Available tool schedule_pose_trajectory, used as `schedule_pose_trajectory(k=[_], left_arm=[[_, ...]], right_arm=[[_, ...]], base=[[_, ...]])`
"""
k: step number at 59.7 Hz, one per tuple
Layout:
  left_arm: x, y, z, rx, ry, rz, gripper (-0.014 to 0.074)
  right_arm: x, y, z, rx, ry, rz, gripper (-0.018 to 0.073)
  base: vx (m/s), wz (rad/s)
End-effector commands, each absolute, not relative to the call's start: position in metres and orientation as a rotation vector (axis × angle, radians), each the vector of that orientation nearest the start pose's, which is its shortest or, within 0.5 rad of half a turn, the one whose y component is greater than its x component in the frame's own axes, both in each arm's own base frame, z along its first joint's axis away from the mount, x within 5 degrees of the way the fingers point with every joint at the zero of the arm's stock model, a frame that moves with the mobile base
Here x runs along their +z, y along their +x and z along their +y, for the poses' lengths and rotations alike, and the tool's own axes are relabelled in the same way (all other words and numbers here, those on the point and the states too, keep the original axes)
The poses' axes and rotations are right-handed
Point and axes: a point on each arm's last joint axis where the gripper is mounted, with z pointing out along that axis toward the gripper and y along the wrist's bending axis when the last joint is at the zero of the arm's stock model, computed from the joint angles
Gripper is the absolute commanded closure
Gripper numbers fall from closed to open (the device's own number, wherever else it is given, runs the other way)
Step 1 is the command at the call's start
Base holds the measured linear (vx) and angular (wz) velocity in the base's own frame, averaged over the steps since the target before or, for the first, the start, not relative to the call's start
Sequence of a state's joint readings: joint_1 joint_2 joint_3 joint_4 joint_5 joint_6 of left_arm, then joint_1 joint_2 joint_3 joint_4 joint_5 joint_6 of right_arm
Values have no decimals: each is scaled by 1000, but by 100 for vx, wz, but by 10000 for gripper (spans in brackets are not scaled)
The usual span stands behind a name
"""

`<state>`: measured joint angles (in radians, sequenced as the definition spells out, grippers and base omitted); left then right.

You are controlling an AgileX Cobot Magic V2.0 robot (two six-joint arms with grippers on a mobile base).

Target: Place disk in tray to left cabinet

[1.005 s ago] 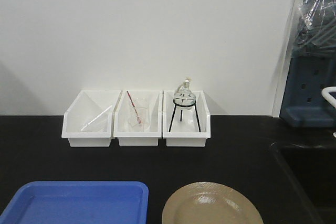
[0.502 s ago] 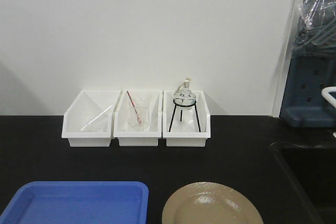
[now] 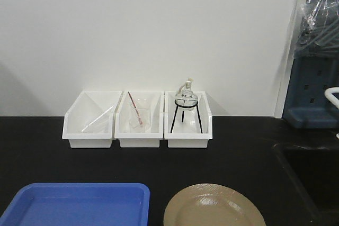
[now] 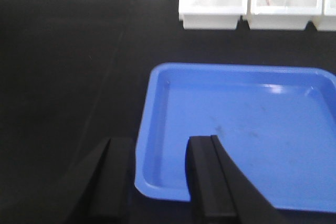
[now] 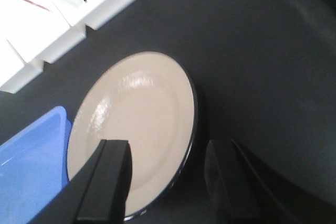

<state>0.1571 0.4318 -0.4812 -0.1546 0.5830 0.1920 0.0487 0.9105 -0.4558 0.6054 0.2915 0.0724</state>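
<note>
The left gripper [image 4: 157, 182] is wide open, with its two black fingers [image 4: 207, 182] well apart. The near left corner of the tray [image 4: 236, 108] lies between them. One finger is over the black table [image 4: 63, 77] outside the rim, and the other is over the blue floor just inside it. It cannot be told whether a finger touches the tray. Most of the tray spreads ahead and to the right of this gripper. Further ahead, well apart from it, the white bins [image 4: 212, 3] stand at the wall.

The right gripper [image 5: 168, 182] is also open wide and grips nothing. The disk [image 5: 136, 119] lies flat on the table just ahead of it, and the near part of its black rim is between the two fingers. The left finger covers a piece of the beige surface, and the right finger is over bare table beside the rim. To the left of this gripper is a corner of the tray, near the disk but apart from it, so the disk lies outside the tray.

Far ahead of both grippers, the middle bin holds a beaker [image 3: 139, 119] and the right one a glass flask [image 3: 186, 98] on a black tripod.
</note>
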Motion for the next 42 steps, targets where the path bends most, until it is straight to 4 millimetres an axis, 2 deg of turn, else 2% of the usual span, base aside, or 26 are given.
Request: schedule_pose_trajectory(k=[1, 10, 23, 30, 42], left_arm=[[308, 93, 6, 25, -66, 1925, 204], [310, 94, 6, 30, -69, 1894, 204], [311, 94, 6, 31, -69, 1890, 204], [311, 94, 6, 31, -69, 1890, 204], [311, 94, 6, 31, -69, 1890, 204]], right_arm=[[250, 188, 24, 609, 637, 2130, 155], [225, 209, 28, 631, 700, 2239, 155], [218, 258, 38, 701, 623, 2300, 155], [206, 284, 43, 727, 589, 2332, 155], [184, 306, 52, 794, 478, 2433, 155]], base=[[0, 0], [0, 0], [0, 0], [0, 0], [0, 0]])
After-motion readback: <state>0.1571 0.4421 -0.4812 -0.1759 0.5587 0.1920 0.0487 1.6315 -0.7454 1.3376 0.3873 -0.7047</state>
